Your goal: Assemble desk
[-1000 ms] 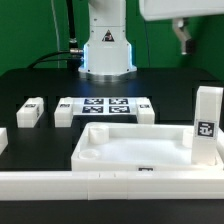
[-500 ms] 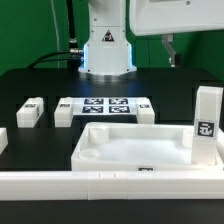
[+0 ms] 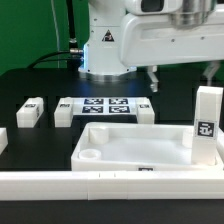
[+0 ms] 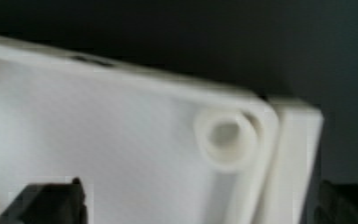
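My hand (image 3: pixel 181 74) is hanging open above the black desk (image 3: pixel 40 85), its fingers (image 3: pixel 152 76) spread wide and gripping nothing. The white tabletop (image 3: pixel 140 146) is lying rim-up on the desk, just behind the long white rail (image 3: pixel 100 184) that is running across the front. One tagged leg (image 3: pixel 207 125) is standing upright in the tabletop's near corner, on the exterior view's right. Three more legs are lying flat farther back: two (image 3: pixel 64 112) (image 3: pixel 145 110) flanking the marker board (image 3: pixel 105 106) and one (image 3: pixel 29 113) apart, toward the exterior view's left. From the wrist, the camera is looking down on a tabletop corner and its round socket (image 4: pixel 226 137).
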